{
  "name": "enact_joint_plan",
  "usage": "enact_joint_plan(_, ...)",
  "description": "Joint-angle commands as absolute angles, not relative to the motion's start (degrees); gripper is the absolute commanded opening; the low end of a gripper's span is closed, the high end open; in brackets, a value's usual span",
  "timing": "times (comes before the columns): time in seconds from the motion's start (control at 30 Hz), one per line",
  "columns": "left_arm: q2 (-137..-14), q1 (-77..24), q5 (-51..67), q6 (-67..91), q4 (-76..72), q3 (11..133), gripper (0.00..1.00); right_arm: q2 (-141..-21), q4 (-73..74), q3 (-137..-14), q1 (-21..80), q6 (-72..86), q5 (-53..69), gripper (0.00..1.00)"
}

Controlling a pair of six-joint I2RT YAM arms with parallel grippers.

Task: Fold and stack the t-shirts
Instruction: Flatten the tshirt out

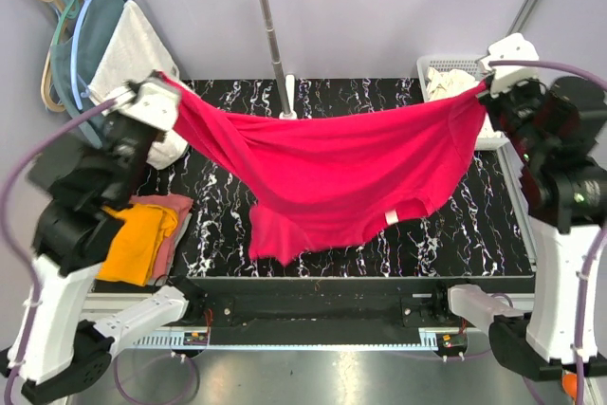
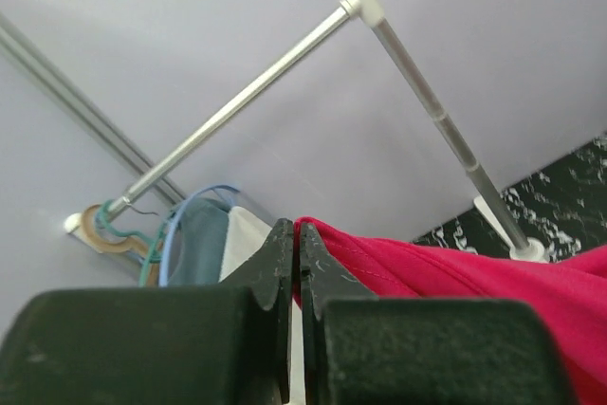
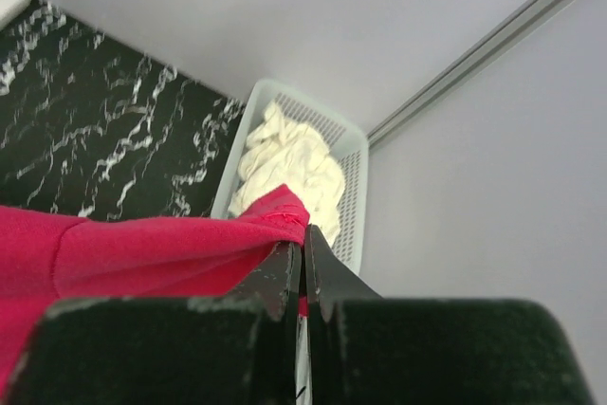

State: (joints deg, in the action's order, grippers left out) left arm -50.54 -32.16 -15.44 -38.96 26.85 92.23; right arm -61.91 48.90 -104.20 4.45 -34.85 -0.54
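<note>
A red t-shirt [image 1: 332,173] hangs stretched in the air between both arms, above the black marble table [image 1: 218,225]. My left gripper [image 1: 169,85] is shut on its left corner; the left wrist view shows red cloth [image 2: 427,267] pinched between the black fingers [image 2: 275,258]. My right gripper [image 1: 486,85] is shut on its right corner; the right wrist view shows the cloth [image 3: 142,253] in the closed fingers [image 3: 285,267]. The shirt's lower hem sags toward the table front. A folded orange shirt [image 1: 137,239] lies on a pink one [image 1: 171,211] at the table's left.
A white basket [image 1: 446,73] with crumpled white cloth [image 3: 289,158] stands at the back right. A metal rack pole [image 1: 270,26] rises at the back centre. Hangers with grey and white garments [image 1: 119,45] hang at the back left.
</note>
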Motion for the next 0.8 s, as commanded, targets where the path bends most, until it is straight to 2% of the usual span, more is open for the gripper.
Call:
enact_joint_plan(0.0,-58.1,-31.8,-15.8,-40.7,21.7,84.6,0.0,-67.2,41.9,-96.0,4.1,-34.8,-1.8,0.0)
enact_joint_plan(0.2,-67.5,-31.9,-15.8,-42.6,8.0,71.8,0.0,-78.5,33.9,-87.4,4.2,-35.1,-2.5,0.01)
enact_joint_plan(0.23,-68.8,-31.8,-15.3,-42.5,4.9,70.7,0.0,-80.3,33.2,-86.0,4.1,-35.1,-2.4,0.08)
enact_joint_plan(0.27,-71.8,-31.8,-15.1,-41.9,3.6,68.7,0.0,-82.2,31.9,-85.4,4.2,-35.1,-2.1,0.21)
enact_joint_plan(0.3,-73.4,-31.8,-14.9,-41.7,2.6,68.2,0.0,-85.3,31.6,-84.9,4.2,-35.0,-1.9,0.55)
enact_joint_plan(0.37,-78.1,-31.8,-14.3,-40.8,0.5,67.2,0.0,-88.1,30.1,-83.9,4.1,-33.9,-1.4,0.83)
enact_joint_plan(0.4,-79.5,-31.8,-14.2,-40.4,0.3,67.1,0.0,-90.0,29.7,-83.5,4.1,-33.6,-0.9,0.94)
enact_joint_plan(0.43,-82.2,-31.9,-13.8,-39.8,-1.2,66.9,0.0,-91.0,29.4,-82.5,4.2,-32.4,-0.2,1.0)
enact_joint_plan(0.63,-87.1,-32.4,-13.4,-40.3,-3.7,65.1,0.0,-87.9,32.0,-77.5,6.4,-30.6,4.4,1.0)
enact_joint_plan(0.77,-89.0,-32.5,-14.2,-40.8,-4.9,65.0,0.0,-84.6,38.0,-74.5,13.8,-29.4,9.2,1.0)
